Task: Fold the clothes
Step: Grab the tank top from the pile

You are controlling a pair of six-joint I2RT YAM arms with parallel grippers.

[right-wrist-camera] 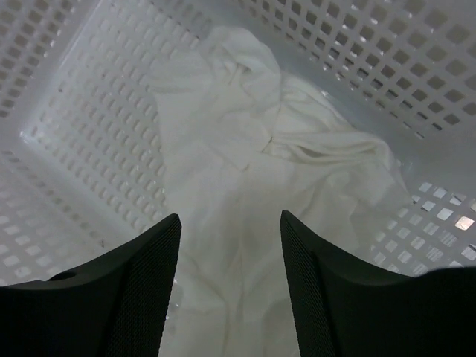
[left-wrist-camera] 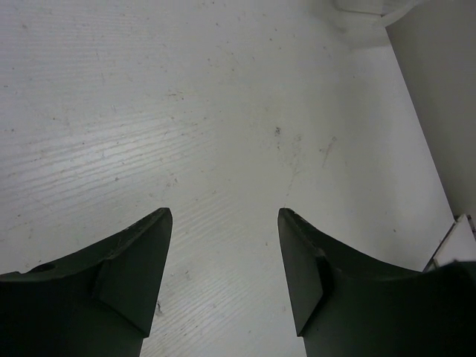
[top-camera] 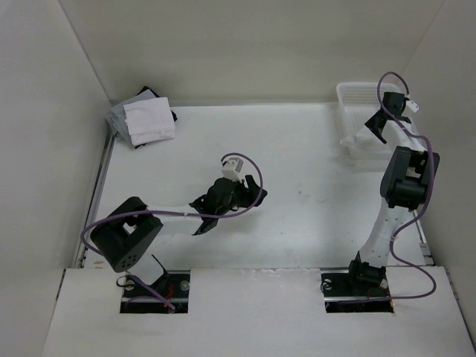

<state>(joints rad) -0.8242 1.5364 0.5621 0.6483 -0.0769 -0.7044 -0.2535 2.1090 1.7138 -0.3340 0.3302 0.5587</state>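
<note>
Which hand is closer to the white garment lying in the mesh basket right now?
Right. The right hand hangs open directly above the white garment inside the mesh basket. The left hand sits open over bare table near the middle, well away from the basket.

The clothes (right-wrist-camera: 245, 171) lie in the basket (top-camera: 348, 95), far right on the table (top-camera: 312, 201) (right gripper (right-wrist-camera: 230, 217) above them). A cloth pile (top-camera: 146, 119) sits far left.
</note>
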